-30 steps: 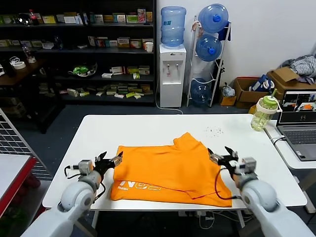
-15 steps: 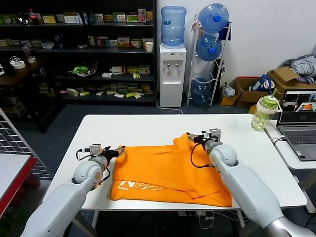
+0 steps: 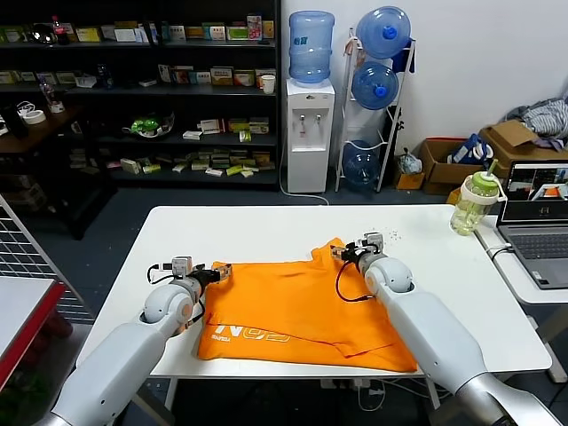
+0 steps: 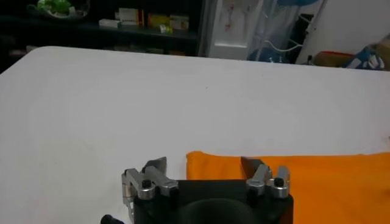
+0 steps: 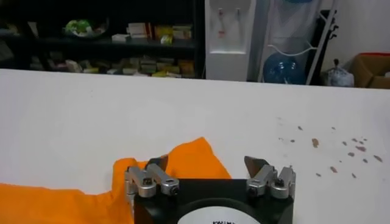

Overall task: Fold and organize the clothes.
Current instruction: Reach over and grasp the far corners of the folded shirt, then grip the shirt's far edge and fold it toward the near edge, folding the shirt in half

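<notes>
In the lower middle of the head view, a bright orange short-sleeved cotton T-shirt [image 3: 302, 311] is spread across the near part of a white rectangular table [image 3: 266, 231], with white lettering [image 3: 250, 335] showing along its lower left part and a raised fold or sleeve peaking at its upper right. The left gripper [image 3: 216, 272] is placed at the shirt's upper left corner; in the left wrist view its jaws are seen spread, one finger over bare tabletop and the other over the orange cloth [image 4: 292, 182], so that the corner edge lies between them, apparently so that it can be pinched. The right gripper [image 3: 344, 253] is set at the peaked orange fold at the shirt's upper right; in the right wrist view the right gripper [image 5: 207, 163] is seen with jaws spread around the orange tip [image 5: 195, 159], and no cloth is yet pinched as far as can be told. Both arms are reached forward from the lower corners of the frame, so the two far corners are addressed together, which suits a fold drawn toward the near edge. A translucent green-lidded drinking bottle [image 3: 472, 202] and an open grey laptop [image 3: 539, 226] are stood at the right edge of the frame, well apart from the shirt. The fold is judged to be at the grasping step, with the garment only partly folded.
</notes>
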`<state>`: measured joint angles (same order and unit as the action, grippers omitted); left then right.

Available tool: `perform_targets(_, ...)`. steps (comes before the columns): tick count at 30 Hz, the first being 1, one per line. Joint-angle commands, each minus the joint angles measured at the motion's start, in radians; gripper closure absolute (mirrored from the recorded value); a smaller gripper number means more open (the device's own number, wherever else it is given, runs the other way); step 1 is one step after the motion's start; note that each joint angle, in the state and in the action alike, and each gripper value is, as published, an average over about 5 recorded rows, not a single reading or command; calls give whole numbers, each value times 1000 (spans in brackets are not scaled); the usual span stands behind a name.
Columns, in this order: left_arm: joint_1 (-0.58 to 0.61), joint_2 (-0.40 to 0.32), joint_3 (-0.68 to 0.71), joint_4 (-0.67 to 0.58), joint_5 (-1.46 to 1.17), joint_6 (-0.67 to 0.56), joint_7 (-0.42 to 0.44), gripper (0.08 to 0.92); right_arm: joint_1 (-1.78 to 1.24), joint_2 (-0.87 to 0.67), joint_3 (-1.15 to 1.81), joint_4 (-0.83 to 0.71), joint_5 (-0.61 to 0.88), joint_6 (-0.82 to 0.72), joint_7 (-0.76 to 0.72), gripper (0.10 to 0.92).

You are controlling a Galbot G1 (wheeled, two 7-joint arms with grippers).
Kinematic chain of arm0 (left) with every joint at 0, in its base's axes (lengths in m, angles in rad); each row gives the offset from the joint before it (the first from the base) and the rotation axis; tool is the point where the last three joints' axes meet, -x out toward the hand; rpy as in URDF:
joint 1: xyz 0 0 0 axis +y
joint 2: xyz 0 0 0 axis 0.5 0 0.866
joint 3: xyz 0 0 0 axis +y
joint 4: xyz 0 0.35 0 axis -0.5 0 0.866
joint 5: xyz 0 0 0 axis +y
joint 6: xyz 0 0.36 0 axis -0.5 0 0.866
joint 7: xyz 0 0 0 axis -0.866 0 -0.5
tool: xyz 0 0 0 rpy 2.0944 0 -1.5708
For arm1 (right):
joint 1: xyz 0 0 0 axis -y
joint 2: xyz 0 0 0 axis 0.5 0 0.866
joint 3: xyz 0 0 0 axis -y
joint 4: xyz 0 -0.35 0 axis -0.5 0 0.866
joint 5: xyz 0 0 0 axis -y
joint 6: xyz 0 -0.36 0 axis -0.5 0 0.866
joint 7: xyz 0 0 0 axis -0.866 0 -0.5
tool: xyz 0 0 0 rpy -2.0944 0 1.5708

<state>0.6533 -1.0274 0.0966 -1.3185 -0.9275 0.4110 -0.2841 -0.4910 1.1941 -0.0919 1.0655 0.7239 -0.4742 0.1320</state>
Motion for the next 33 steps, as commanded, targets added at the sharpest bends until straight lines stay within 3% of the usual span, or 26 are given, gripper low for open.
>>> perform_targets(1, -21, -6, 18, 23, 10, 5, -5, 177, 17, 20, -11, -59, -5, -19, -12, 277)
perform_targets(6, -22, -8, 26, 23, 20, 4, -4, 233, 15, 22, -11, -64, -6, -18, -26, 423)
perform_targets(22, -6, -6, 26, 14, 61, -33, -4, 692, -21, 0, -4, 25, -17, 130, -51, 872)
perform_targets(29, 19, -3, 6, -24, 79, -58, -6, 884, -70, -45, 30, 145, 1, 185, -32, 901)
perform_targets(33, 59, 14, -33, -103, 87, -72, -10, 908, -136, -116, 53, 286, 44, 158, 13, 901)
